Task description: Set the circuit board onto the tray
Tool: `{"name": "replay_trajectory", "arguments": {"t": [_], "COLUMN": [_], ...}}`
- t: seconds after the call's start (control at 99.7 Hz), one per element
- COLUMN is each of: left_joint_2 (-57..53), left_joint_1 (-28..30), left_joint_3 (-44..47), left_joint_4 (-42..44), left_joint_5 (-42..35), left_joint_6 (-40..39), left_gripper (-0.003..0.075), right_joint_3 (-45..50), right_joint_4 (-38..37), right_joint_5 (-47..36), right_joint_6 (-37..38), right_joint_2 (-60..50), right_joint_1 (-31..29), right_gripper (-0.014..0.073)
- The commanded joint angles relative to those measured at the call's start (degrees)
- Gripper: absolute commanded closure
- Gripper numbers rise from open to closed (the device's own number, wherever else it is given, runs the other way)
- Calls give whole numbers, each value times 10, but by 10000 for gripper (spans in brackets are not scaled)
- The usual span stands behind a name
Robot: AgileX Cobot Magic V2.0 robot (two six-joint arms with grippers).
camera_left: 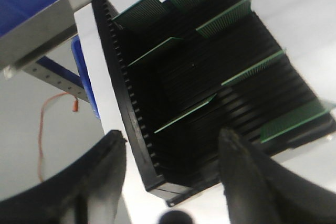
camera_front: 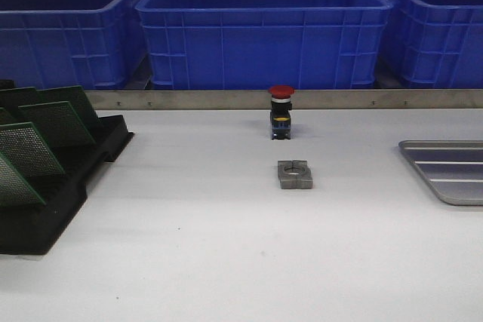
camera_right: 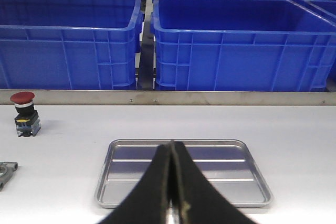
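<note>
Over on my left, the circuit boards (camera_left: 181, 116) stand on edge in the slots of the black rack (camera_left: 173, 82), several close together, none lifted yet. My left gripper (camera_left: 170, 174) hangs above the near end of that rack with its fingers apart and empty. I judge the risk is catching two boards at once, or tipping a neighbour as I close, since the slots sit tight. My right gripper (camera_right: 172, 182) has its fingers pressed together, holding nothing, just before the tray (camera_right: 123, 148), which lies bare at the table's far right, well apart from the rack; a long carry could let a thin board slip.
</note>
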Motion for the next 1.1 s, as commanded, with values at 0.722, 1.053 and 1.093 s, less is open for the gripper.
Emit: {"name": "replay_trajectory", "arguments": {"t": [0.722, 1.053, 1.093], "left_joint_2": [255, 292, 292], "left_joint_1": [-3, -3, -3], "left_joint_3": [-63, -79, -79], "left_joint_4": [-72, -77, -77], "left_joint_5": [-89, -78, -77], "left_joint_6": [434, 434, 434], "left_gripper": [332, 538, 610], "right_joint_3": [-7, -7, -7], "right_joint_4": [-7, -7, -7], "right_joint_5": [-47, -47, -47], "right_joint_6": [-2, -2, -2], "right_joint_2": [-13, -13, -13], "right_joint_1": [-4, -4, -4], "right_gripper": [655, 655, 655]}}
